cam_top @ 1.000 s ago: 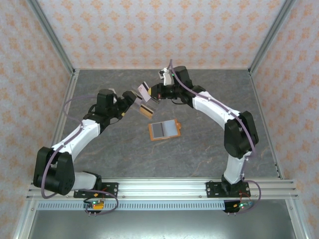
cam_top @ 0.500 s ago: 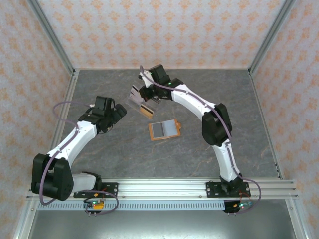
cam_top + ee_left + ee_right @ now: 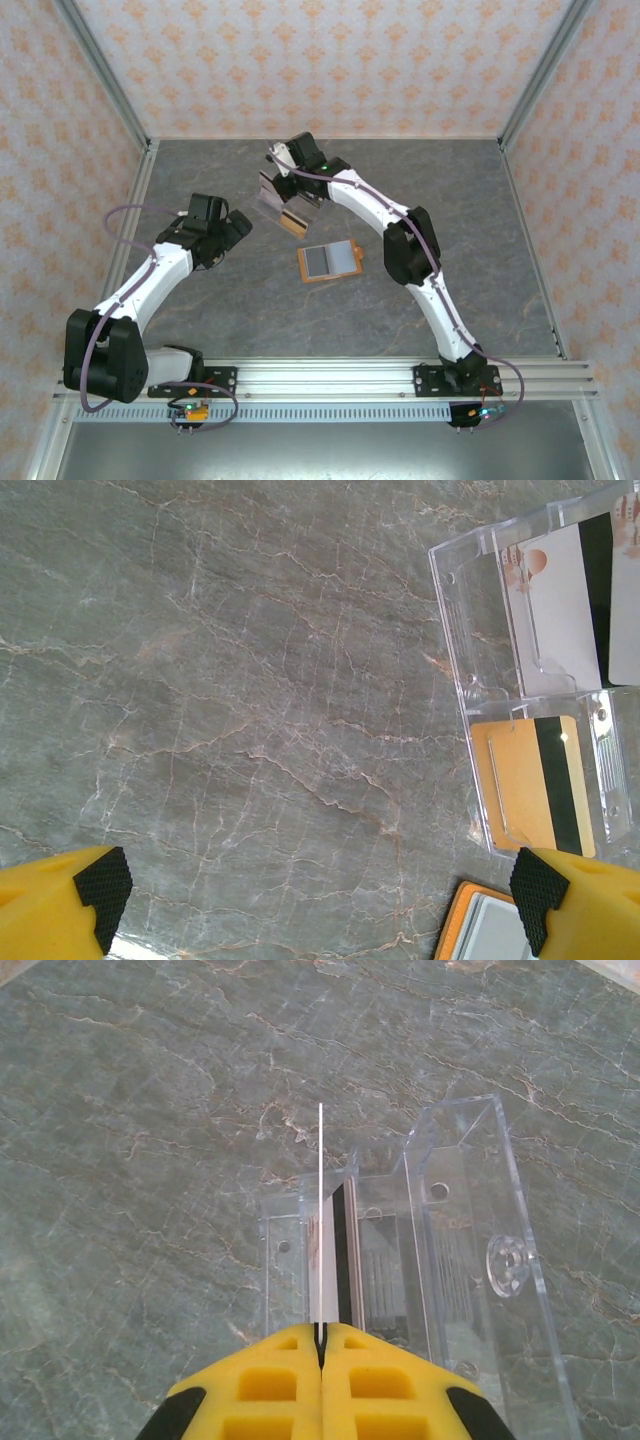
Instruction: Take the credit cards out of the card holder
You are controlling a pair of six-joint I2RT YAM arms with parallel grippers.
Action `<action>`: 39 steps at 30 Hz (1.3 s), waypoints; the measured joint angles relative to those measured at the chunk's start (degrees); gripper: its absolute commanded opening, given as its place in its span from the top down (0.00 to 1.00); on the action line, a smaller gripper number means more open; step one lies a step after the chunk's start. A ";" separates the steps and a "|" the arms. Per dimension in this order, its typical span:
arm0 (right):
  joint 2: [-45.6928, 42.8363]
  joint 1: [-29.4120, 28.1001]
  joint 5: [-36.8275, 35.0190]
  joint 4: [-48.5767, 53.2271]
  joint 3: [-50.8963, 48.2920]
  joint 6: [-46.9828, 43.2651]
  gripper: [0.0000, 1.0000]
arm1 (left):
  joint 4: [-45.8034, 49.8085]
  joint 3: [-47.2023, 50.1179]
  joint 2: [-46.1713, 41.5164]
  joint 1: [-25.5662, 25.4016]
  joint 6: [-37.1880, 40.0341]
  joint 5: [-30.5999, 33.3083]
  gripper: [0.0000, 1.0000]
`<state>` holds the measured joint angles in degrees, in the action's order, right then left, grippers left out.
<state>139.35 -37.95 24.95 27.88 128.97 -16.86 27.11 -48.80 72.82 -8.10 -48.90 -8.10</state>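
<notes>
Arm bases [image 3: 455,378]: bolted to a metal rail at the near edge of the worktop [image 3: 470,200], which is grey and marbled.

Card holder [image 3: 330,262]: lies flat near the middle of the worktop, orange rim around a grey inner pocket facing up. It is clear of both arms. Its corner shows at the bottom of the left wrist view [image 3: 480,932].

Left gripper [image 3: 238,222]: jaws wide apart and holding nothing. It hangs over bare worktop to the left of the card holder. In its own camera [image 3: 320,895] the black pads [image 3: 100,880] stand at opposite sides of the frame with stone and the card holder's corner between them.

Tan card [image 3: 291,222]: has a dark stripe and lies just beyond the card holder's far left corner. In the left wrist view [image 3: 540,795] it sits at the nearer compartment of the clear plastic piece [image 3: 470,660]. Whether it is in or under the compartment cannot be told.

Clear plastic piece: a transparent tray with walls, on the worktop just beyond the tan card [image 3: 272,200].

Right gripper [image 3: 283,183]: reaches in from the right side. Its jaws are pressed together [image 3: 321,1345] on a pale card [image 3: 320,1250], pinched edge-on and standing upright over the clear plastic piece [image 3: 450,1260].

Walls [image 3: 320,60]: patterned in orange and cream, closing the far side.
</notes>
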 measured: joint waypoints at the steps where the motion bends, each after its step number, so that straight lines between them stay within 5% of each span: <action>1: 0.33 0.00 -0.15 0.17 0.22 -0.39 1.00 | 0.07 -0.02 0.00 0.02 0.00 0.00 0.00; 9: 0.46 0.00 -0.79 1.77 0.31 -2.97 0.99 | 0.13 0.00 0.09 0.00 -0.02 -0.46 0.00; 22: 1.81 -0.83 -3.58 1.95 1.16 -4.59 0.73 | 0.17 -0.02 0.09 0.02 0.00 -1.18 0.00; 39: 1.20 -1.01 -3.74 4.33 1.99 0.72 0.77 | 0.57 -1.09 0.79 0.00 1.03 -2.43 0.00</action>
<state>140.55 -38.96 21.21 32.21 130.96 -16.14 27.68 -49.89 73.60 -8.10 -47.88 -10.52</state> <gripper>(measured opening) 0.249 0.997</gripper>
